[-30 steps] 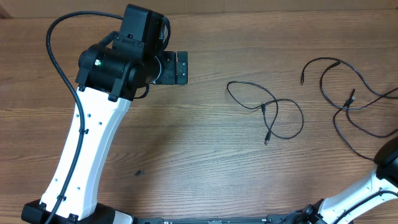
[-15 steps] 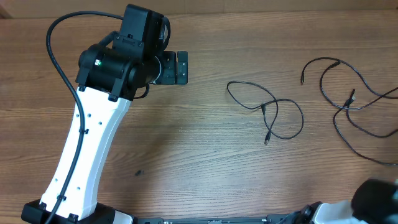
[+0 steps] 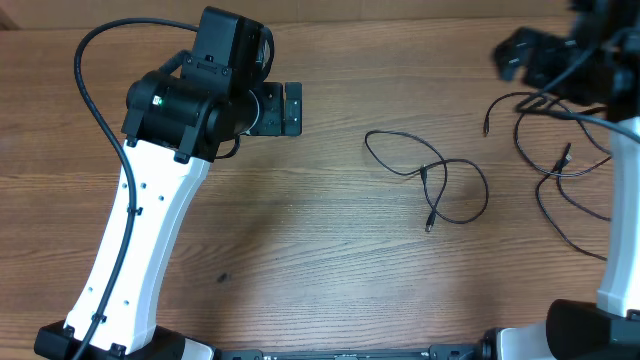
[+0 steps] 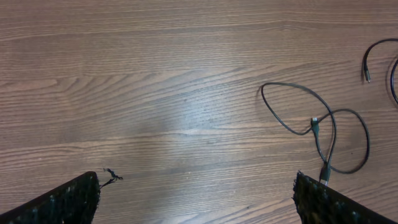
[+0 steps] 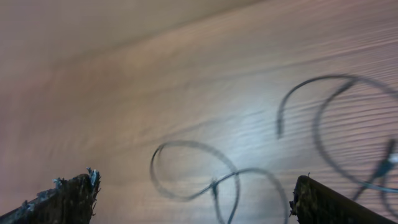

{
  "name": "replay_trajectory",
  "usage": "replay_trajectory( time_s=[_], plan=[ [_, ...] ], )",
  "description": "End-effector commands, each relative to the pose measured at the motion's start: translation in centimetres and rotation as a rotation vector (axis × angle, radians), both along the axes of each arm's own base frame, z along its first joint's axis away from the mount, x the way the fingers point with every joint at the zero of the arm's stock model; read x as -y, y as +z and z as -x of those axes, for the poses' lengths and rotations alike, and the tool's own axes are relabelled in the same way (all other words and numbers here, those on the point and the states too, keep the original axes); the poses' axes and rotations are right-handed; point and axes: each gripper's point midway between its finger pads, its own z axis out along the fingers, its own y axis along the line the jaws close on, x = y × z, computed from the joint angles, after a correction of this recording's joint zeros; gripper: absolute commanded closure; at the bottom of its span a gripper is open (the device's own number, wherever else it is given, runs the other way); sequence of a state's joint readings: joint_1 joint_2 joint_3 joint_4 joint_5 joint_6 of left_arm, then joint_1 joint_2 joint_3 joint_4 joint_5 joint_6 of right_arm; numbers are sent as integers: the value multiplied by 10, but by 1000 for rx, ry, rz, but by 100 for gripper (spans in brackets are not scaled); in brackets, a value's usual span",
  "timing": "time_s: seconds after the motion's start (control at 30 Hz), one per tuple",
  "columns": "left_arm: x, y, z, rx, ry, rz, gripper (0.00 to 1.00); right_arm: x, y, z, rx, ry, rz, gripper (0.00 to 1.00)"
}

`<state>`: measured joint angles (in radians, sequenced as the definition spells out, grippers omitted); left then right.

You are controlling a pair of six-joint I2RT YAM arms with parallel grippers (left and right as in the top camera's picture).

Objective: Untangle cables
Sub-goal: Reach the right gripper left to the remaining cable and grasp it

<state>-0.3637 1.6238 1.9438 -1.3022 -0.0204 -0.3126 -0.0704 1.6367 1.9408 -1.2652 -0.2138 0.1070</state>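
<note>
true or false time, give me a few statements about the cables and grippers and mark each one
1. The left gripper holds a cable. False: it is open, empty and well apart from every cable.
2. The right gripper is open. True.
3. The middle cable crosses over itself. True.
4. The right cables lie in a tray. False: they lie on the bare table.
</note>
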Motion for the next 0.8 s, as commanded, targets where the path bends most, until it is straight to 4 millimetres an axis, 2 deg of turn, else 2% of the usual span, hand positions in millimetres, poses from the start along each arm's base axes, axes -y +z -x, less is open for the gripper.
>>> replay_trajectory(
  time_s=[0.0,0.17,0.3,0.63,0.77],
  plan=[
    [-2,2,-4,8,18,-3,0,-29,-14,1,-44,100,14,0],
    [-2,2,-4,8,18,-3,0,-67,-46,0,-148,194,15,0],
    [-3,2,-4,8,18,-3,0,-98,-83,-3,-252,263,21,0],
    [-2,2,-4,8,18,-3,0,-154,-154,0,-428,385,47,0],
    [-2,2,-4,8,18,-3,1,-170,-184,-1,-481,419,61,0]
  ],
)
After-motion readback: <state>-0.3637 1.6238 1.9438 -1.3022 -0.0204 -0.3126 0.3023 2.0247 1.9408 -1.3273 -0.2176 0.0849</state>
